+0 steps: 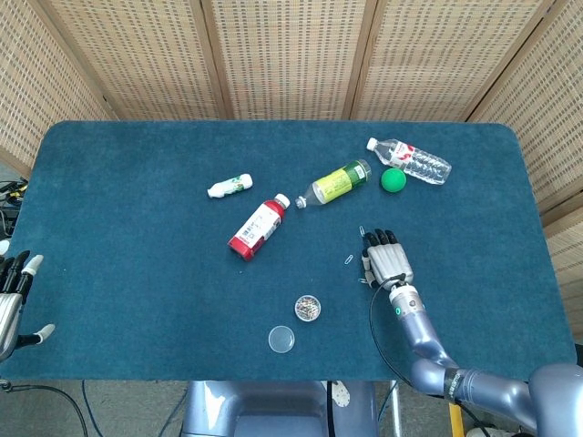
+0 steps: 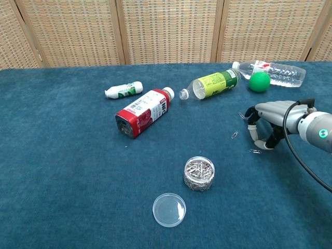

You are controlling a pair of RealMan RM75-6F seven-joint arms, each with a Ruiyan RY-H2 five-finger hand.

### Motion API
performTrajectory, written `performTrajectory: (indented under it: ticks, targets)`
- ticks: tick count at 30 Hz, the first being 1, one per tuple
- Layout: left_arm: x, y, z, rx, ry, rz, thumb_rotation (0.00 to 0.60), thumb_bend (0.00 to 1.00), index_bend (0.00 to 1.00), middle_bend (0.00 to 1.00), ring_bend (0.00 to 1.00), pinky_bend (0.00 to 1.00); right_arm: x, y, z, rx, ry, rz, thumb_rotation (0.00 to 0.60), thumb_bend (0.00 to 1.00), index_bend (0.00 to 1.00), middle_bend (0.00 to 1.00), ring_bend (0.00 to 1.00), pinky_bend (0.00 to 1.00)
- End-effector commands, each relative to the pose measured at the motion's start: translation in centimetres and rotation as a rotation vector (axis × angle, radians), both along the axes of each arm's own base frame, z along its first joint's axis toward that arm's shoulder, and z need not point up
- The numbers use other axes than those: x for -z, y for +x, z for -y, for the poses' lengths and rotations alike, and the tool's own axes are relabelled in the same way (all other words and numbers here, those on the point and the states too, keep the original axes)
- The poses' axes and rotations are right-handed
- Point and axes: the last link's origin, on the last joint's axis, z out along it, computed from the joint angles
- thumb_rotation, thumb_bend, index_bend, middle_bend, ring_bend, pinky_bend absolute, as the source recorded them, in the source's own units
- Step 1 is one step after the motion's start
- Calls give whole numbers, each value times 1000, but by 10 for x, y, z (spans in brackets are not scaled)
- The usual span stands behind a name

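Three loose paper clips (image 1: 349, 260) lie near the table's (image 1: 109, 218) right front, and from the head view the right hand (image 1: 386, 262) hangs palm-down over them, holding nothing; left hand (image 1: 13, 296), fingers spread, waits off the left edge. Chest view adds more: curled fingers (image 2: 254, 133) arch just above a clip (image 2: 255, 151), while the clip jar (image 2: 199, 173) and its lid (image 2: 169, 209) sit nearer the front edge.

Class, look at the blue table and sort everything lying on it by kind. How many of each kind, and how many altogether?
Bottles lying down: 4 (red, yellow-green, clear, small white)
Green ball: 1
Open jar of paper clips: 1
Clear lid: 1
Loose paper clips by the right robot hand: 3 ()
Total: 10
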Motion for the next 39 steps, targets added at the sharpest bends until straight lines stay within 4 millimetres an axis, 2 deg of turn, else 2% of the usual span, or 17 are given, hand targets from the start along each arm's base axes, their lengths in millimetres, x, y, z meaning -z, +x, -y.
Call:
performTrajectory:
  ticks: [1,4,11,14,20,30,39]
  targets:
    - [0,0,0,0,0,1,600,0,0,0,0,0,-8,8,0,-29,-12,10,600,446,641,115,0,60]
    - [0,0,0,2,-2,1,600,0,0,0,0,0,-14,19,-2,-62,-10,25,600,452,644,119,0,62]
    - [1,1,1,8,-6,0,600,0,0,0,0,0,-21,62,-27,-188,70,89,600,459,648,126,0,67]
    - [1,2,2,11,-6,0,600,0,0,0,0,0,-18,80,-38,-251,117,97,600,459,648,126,0,67]
    - [0,2,2,10,-5,2,600,0,0,0,0,0,-5,99,-49,-336,185,114,600,459,649,127,0,67]
    - [-1,0,1,5,-5,7,600,0,0,0,0,0,22,105,-53,-371,233,101,600,458,648,129,0,67]
    - [-1,0,0,3,-6,7,600,0,0,0,0,0,25,102,-54,-367,232,79,600,455,648,130,0,69]
